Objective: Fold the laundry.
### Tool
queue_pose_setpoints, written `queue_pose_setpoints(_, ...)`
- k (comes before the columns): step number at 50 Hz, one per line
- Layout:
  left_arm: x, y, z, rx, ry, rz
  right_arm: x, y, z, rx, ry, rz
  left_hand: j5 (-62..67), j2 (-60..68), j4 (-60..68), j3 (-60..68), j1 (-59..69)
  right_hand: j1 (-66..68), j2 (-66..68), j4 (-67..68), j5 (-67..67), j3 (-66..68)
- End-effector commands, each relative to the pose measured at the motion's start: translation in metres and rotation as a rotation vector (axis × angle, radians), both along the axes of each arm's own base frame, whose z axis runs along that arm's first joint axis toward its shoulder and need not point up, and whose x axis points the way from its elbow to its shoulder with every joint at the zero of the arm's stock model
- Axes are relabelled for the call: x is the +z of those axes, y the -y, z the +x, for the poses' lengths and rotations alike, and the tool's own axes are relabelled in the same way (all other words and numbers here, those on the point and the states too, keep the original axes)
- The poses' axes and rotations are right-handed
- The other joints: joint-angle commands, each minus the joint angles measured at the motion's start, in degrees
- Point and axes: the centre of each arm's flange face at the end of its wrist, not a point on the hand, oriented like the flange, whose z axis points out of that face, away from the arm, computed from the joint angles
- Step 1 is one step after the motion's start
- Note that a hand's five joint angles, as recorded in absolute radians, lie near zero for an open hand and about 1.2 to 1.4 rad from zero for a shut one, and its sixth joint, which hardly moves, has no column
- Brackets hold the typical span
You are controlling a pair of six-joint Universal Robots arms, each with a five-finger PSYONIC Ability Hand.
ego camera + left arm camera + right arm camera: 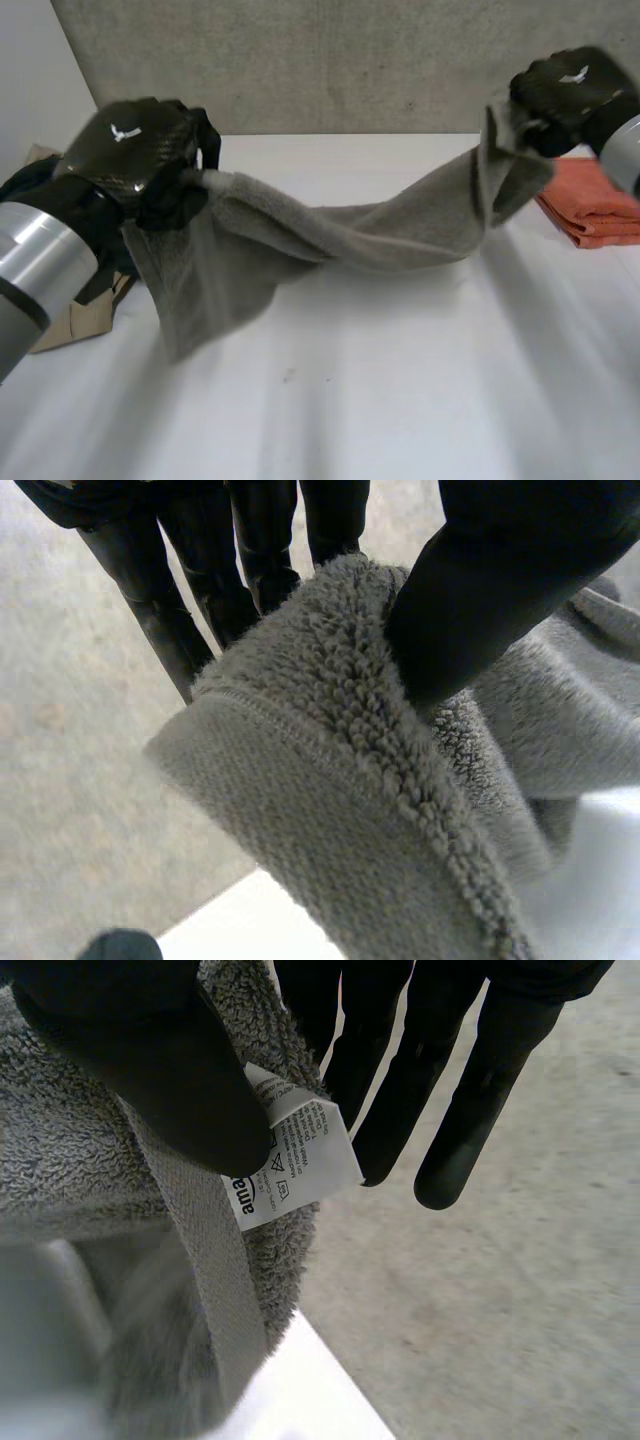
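Left robot hand (135, 150) and right robot hand (565, 95) raised, well apart.
Each thumb clamps grey towel (380, 235) against near-straight fingers (480, 1090).

Grey towel (380, 235) of looped terry pile with a flat woven hem band (300, 810). It stretches across the white table (400, 400) with both end corners raised. The middle is bunched into a loose roll and sags above the tabletop. The left end hangs as a flap. A white care label (300, 1165) sits at the right corner.
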Motion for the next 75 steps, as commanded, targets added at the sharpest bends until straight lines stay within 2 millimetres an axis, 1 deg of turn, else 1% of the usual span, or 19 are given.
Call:
queue_pose_setpoints(1, 0.007, -0.011, 0.001, -0.014, -0.013, -0.026, -0.001, 0.021, -0.004, -0.044, 0.026, 0.034, 13.61, 11.57, 11.41, 11.90, 14.51, 16.55, 12.67, 11.49, 13.71, 12.22)
queue_pose_setpoints(8, 0.003, -0.008, -0.001, -0.017, -0.015, -0.039, -0.048, 0.077, -0.003, -0.217, 0.011, 0.030, 13.61, 11.57, 11.41, 11.90, 14.51, 16.55, 12.67, 11.49, 13.71, 12.22)
queue_pose_setpoints(12, -0.015, 0.007, -0.007, -0.014, -0.007, -0.016, -0.071, 0.072, -0.005, -0.235, -0.040, 0.097, 13.61, 11.57, 11.41, 11.90, 14.51, 16.55, 12.67, 11.49, 13.71, 12.22)
queue_pose_setpoints(14, -0.038, 0.020, -0.012, -0.013, 0.022, 0.044, -0.082, 0.065, -0.007, -0.225, -0.087, 0.137, 13.61, 11.57, 11.41, 11.90, 14.51, 16.55, 12.67, 11.49, 13.71, 12.22)
queue_pose_setpoints(17, -0.060, 0.038, -0.017, -0.005, 0.059, 0.077, -0.078, 0.061, -0.010, -0.225, -0.109, 0.118, 13.61, 11.57, 11.41, 11.90, 14.51, 16.55, 12.67, 11.49, 13.71, 12.22)
queue_pose_setpoints(20, -0.068, 0.078, -0.029, 0.011, 0.112, -0.034, -0.066, 0.067, -0.007, -0.225, -0.088, 0.044, 13.61, 11.57, 11.41, 11.90, 14.51, 16.55, 12.67, 11.49, 13.71, 12.22)
queue_pose_setpoints(21, -0.061, 0.105, -0.037, 0.034, 0.136, -0.151, -0.050, 0.077, -0.004, -0.226, -0.052, -0.051, 13.61, 11.57, 11.41, 11.90, 14.51, 16.55, 12.67, 11.49, 13.71, 12.22)
queue_pose_setpoints(24, -0.032, 0.137, -0.047, 0.072, 0.143, -0.356, -0.011, 0.094, 0.001, -0.226, 0.039, -0.287, 13.61, 11.57, 11.41, 11.90, 14.51, 16.55, 12.67, 11.49, 13.71, 12.22)
queue_pose_setpoints(25, -0.004, 0.152, -0.055, 0.093, 0.129, -0.505, 0.002, 0.098, 0.001, -0.226, 0.070, -0.357, 13.61, 11.57, 11.41, 11.90, 14.51, 16.55, 12.67, 11.49, 13.71, 12.22)
queue_pose_setpoints(30, 0.090, 0.174, -0.057, 0.181, -0.037, -0.853, 0.066, 0.100, 0.001, -0.191, 0.279, -0.687, 13.61, 11.57, 11.41, 11.90, 14.51, 16.55, 12.67, 11.49, 13.71, 12.22)
queue_pose_setpoints(32, 0.112, 0.176, -0.053, 0.204, -0.137, -0.908, 0.087, 0.095, -0.001, -0.170, 0.343, -0.777, 13.61, 11.57, 11.41, 11.90, 14.51, 16.55, 12.67, 11.49, 13.71, 12.22)
queue_pose_setpoints(35, 0.116, 0.181, -0.045, 0.222, -0.194, -0.908, 0.091, 0.093, -0.004, -0.146, 0.365, -0.773, 13.61, 11.57, 11.41, 11.90, 14.51, 16.55, 12.67, 11.49, 13.71, 12.22)
queue_pose_setpoints(41, 0.071, 0.189, -0.043, 0.216, -0.138, -0.774, 0.058, 0.098, -0.009, -0.107, 0.326, -0.634, 13.61, 11.57, 11.41, 11.90, 14.51, 16.55, 12.67, 11.49, 13.71, 12.22)
queue_pose_setpoints(48, -0.024, 0.182, -0.042, 0.189, -0.014, -0.518, -0.018, 0.105, -0.032, -0.039, 0.205, -0.315, 13.61, 11.57, 11.41, 11.90, 14.51, 16.55, 12.67, 11.49, 13.71, 12.22)
queue_pose_setpoints(57, -0.145, 0.141, -0.027, 0.154, 0.187, -0.189, -0.139, 0.063, -0.034, 0.023, 0.026, 0.194, 13.61, 11.57, 11.41, 11.90, 14.51, 16.55, 12.67, 11.49, 13.71, 12.22)
queue_pose_setpoints(61, -0.173, 0.117, -0.019, 0.134, 0.299, -0.090, -0.160, 0.041, -0.046, 0.017, -0.128, 0.300, 13.61, 11.57, 11.41, 11.90, 14.51, 16.55, 12.67, 11.49, 13.71, 12.22)
queue_pose_setpoints(64, -0.177, 0.105, -0.014, 0.125, 0.364, -0.050, -0.165, 0.033, -0.055, 0.015, -0.194, 0.346, 5.76, 3.72, 3.56, 4.05, 6.66, 16.55, 12.67, 11.49, 13.71, 12.22)
queue_pose_setpoints(69, -0.161, 0.082, -0.005, 0.099, 0.478, 0.001, -0.156, 0.021, -0.060, 0.005, -0.239, 0.355, -30.65, -32.69, -32.85, -32.37, -29.76, -31.88, -35.76, -36.94, -34.72, -36.21)
queue_pose_setpoints(75, -0.133, 0.074, -0.004, 0.091, 0.490, 0.018, -0.138, 0.018, -0.064, -0.062, -0.190, 0.350, -44.22, -46.26, -46.42, -45.94, -43.33, -40.24, -44.12, -45.30, -43.08, -44.57)
